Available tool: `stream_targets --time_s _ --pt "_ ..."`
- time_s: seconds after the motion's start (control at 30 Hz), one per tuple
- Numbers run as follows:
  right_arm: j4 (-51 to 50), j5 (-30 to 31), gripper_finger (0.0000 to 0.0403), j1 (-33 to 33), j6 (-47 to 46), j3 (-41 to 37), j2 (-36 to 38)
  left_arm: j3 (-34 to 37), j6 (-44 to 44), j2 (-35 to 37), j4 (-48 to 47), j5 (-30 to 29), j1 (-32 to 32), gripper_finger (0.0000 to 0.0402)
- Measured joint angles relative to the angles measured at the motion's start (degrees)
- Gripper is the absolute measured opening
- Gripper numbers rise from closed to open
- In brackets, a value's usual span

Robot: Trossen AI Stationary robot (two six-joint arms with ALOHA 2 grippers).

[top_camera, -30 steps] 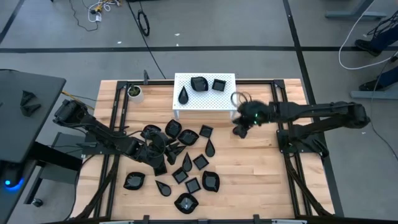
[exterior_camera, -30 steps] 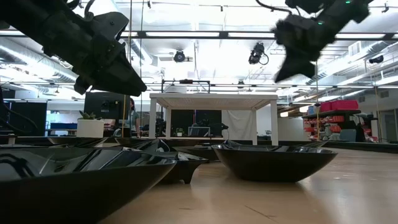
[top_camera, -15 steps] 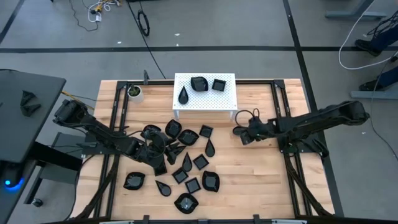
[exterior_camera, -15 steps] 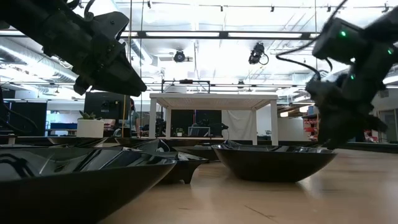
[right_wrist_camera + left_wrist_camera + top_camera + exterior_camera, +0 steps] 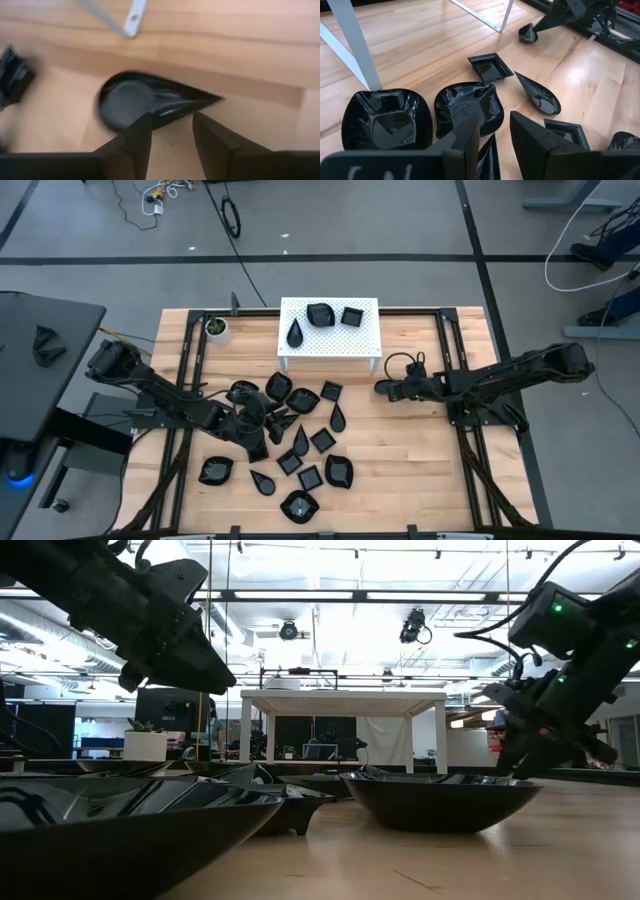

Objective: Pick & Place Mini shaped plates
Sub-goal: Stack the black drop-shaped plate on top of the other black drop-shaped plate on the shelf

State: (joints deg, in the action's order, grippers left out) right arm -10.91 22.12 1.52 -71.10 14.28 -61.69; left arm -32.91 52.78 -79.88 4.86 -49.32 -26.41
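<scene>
1. Fingers of the right gripper (image 5: 382,388) stand apart, straddling the pointed tail of a teardrop plate (image 5: 150,101) on the table (image 5: 420,450) beside the white stand (image 5: 330,338), probably lining up a grasp.
2. Left gripper (image 5: 262,420) hovers with fingers apart, empty, over the scattered plates (image 5: 300,442).
3. Glossy black, the teardrop plate lies flat.

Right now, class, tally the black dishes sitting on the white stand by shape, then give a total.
Teardrop dish: 1
Rounded lobed dish: 1
Square dish: 1
Total on the white stand: 3
</scene>
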Motion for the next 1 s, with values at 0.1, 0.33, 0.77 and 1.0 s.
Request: stream_targets --time_s 0.1,0.33,0.77,1.0 --pt "0.6 0.2 0.0121 1.9 1.6 0.0 0.0 0.0 0.0 0.0 0.0 0.0 0.0 0.0115" --pt "1.9 -0.5 0.0094 5.3 6.8 0.0 0.0 0.0 0.0 0.0 0.0 0.0 0.0 0.0115" --pt "5.3 -4.2 0.0009 5.5 14.4 0.0 0.1 0.0 0.1 0.0 0.0 0.0 0.0 0.0115" --pt "8.2 -10.9 0.0004 -2.3 11.7 1.6 0.1 0.0 0.1 0.0 0.9 0.0 0.0 0.0115"
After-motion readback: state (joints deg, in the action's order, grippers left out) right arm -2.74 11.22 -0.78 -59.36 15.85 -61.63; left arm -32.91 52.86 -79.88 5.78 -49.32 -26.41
